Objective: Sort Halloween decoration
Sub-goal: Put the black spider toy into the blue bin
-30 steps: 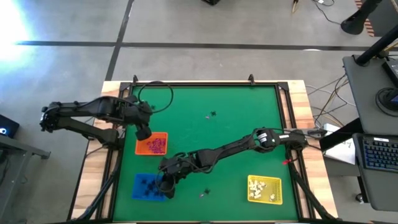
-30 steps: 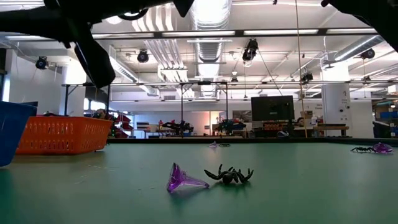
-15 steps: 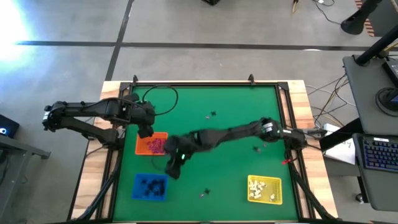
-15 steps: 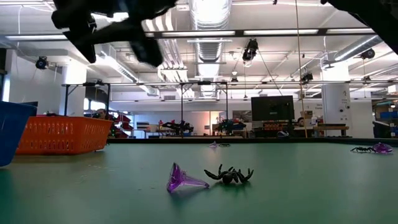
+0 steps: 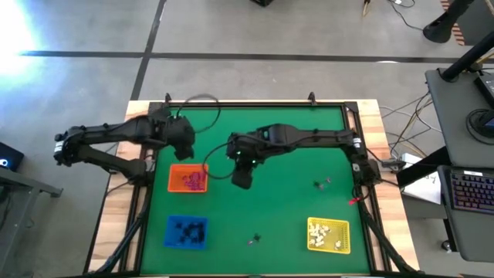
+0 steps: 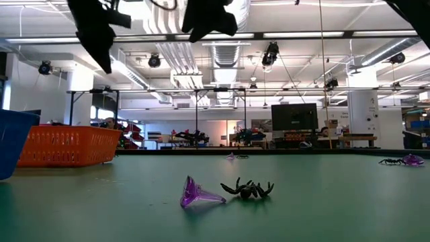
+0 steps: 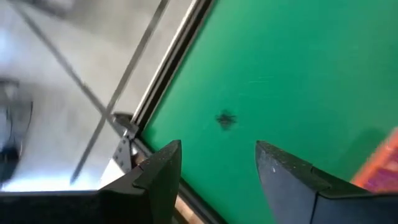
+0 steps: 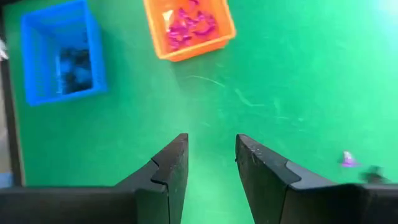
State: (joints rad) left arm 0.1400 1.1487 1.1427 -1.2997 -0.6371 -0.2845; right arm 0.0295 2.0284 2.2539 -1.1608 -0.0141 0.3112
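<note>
Nearest the low camera, at the lower centre of its frame, we see a purple cone [image 6: 198,195] tipped on its side just beside a black spider [image 6: 248,189], both loose on the green surface [image 6: 322,202]. We take these for unsorted pieces, lying where they do because no arm has reached them yet. In the high view the same pair shows as specks at the lower middle [image 5: 253,239], between the blue tray [image 5: 185,232] and the yellow tray [image 5: 329,235].

Those trays explain the layout: black pieces sit in the blue one at the lower left, white pieces in the yellow one at the lower right, and purple pieces in the orange tray [image 5: 187,178] at centre left, one colour to each.

Farther up the frame, the right pincer [image 5: 241,179] hangs over bare green near the middle, fingers apart and nothing between them; its wrist view looks down on the orange and blue trays. We judge it free to go for another piece. A small pair of leftovers [image 5: 322,183] lies at centre right.

Farthest, the left pincer [image 5: 185,142] hovers just above the orange tray in the frame, fingers about half open and empty. Its wrist view frames a lone dark piece [image 7: 225,118] on the green, which we think is its likely target.
</note>
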